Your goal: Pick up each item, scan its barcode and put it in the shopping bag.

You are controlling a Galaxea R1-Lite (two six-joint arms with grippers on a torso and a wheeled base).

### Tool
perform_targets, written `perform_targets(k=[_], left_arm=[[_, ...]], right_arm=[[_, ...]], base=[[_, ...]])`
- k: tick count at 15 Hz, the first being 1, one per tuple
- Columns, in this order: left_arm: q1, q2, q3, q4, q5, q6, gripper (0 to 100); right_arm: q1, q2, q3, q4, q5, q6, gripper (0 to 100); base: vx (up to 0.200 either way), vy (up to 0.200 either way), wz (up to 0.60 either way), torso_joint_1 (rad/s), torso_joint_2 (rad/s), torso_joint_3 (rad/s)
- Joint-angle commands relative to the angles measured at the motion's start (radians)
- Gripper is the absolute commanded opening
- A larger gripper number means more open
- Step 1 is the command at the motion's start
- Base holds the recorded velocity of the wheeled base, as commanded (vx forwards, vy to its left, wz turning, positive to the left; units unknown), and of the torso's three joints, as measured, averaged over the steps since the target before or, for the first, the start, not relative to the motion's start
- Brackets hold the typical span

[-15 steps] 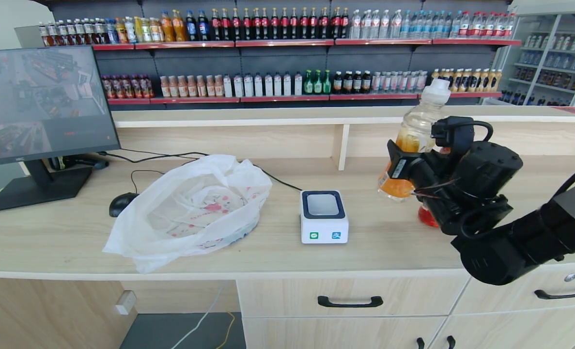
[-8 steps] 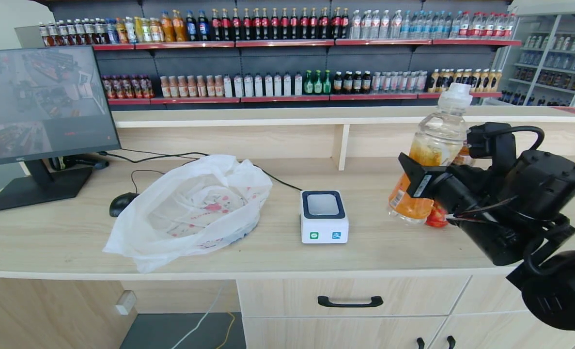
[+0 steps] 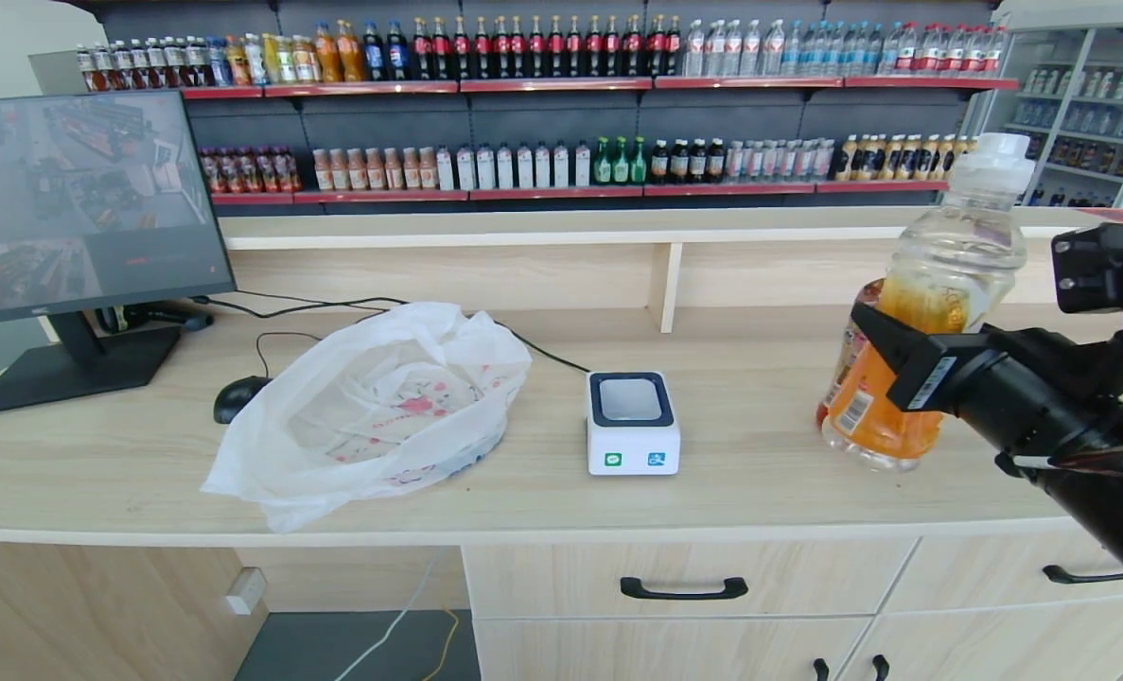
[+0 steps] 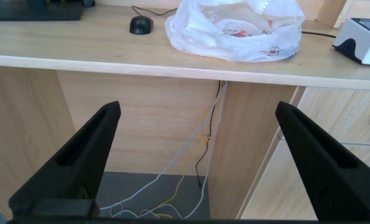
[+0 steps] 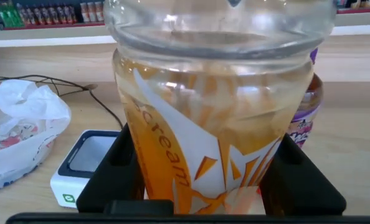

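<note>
My right gripper (image 3: 911, 345) is shut on a clear bottle of orange drink (image 3: 939, 284) with a white cap, held upright and slightly tilted above the counter's right side. In the right wrist view the bottle (image 5: 216, 124) sits between both black fingers (image 5: 110, 177). The white barcode scanner (image 3: 633, 421) stands mid-counter, to the left of the bottle, and shows again (image 5: 88, 165) beyond it. The white shopping bag (image 3: 381, 402) lies open left of the scanner. My left gripper (image 4: 197, 162) hangs open below the counter's front edge, facing the cabinet.
A second bottle with a purple label (image 5: 308, 115) stands on the counter behind the held one. A monitor (image 3: 78, 203) and a mouse (image 3: 237, 397) with cables occupy the counter's left. A raised ledge (image 3: 561, 227) runs along the back. Drawers (image 3: 684, 586) sit below.
My right arm has carried the bottle to the right and up, closer to the head camera. The bag and scanner have not moved.
</note>
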Motion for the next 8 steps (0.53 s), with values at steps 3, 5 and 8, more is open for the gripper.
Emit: perform_targets(k=[3, 5, 8], left_arm=[[0.0, 0.0, 0.0, 0.0, 0.0, 0.0, 100], [0.0, 0.0, 0.0, 0.0, 0.0, 0.0, 100], [0.0, 0.0, -0.002, 0.0, 0.0, 0.0, 100]], right_arm=[[0.027, -0.13, 0.05, 0.049, -0.019, -0.021, 0], [0.058, -0.135, 0.048, 0.046, -0.075, -0.013, 0], [0.118, -0.126, 0.059, 0.03, -0.108, 0.022, 0]], base=[[0.0, 0.0, 0.0, 0.0, 0.0, 0.0], [0.0, 0.0, 0.0, 0.0, 0.0, 0.0], [0.0, 0.0, 0.0, 0.0, 0.0, 0.0]])
